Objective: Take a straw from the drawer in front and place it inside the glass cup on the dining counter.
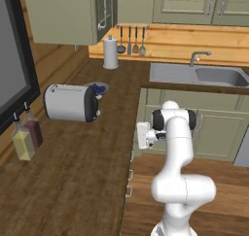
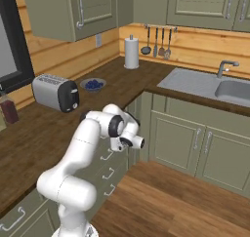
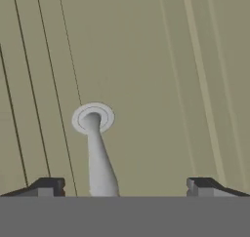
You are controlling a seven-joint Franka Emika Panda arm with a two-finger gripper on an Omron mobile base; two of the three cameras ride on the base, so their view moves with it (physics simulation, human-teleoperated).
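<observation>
Left base view: claw (image 1: 141, 135) held level, aimed leftward at the sage-green cabinet face just under the edge of the wooden worktop (image 1: 73, 162). Small drawer handles (image 1: 130, 175) stacked below it. Toaster (image 1: 70, 102) and two bottles (image 1: 26, 135) on top, well apart from the claw. No brand or label legible on either.

Right base view: claw (image 2: 118, 144) close against the same cabinet face, above a column of handles (image 2: 108, 173) lying level along their fronts. Nothing gripped. No writing readable anywhere.

Hand view: fingertips (image 3: 46, 186) spread wide apart, with nothing between them but a pale metal handle (image 3: 97, 153). Handle post rooted in a round collar on the drawer front (image 3: 161, 85), running back toward the camera, sitting left of the midline between the tips. Drawer dead ahead and very near, apparently shut. Straw presumably inside, hidden behind that front. Probably a small sideways shift needed to centre the handle before closing on it.
</observation>
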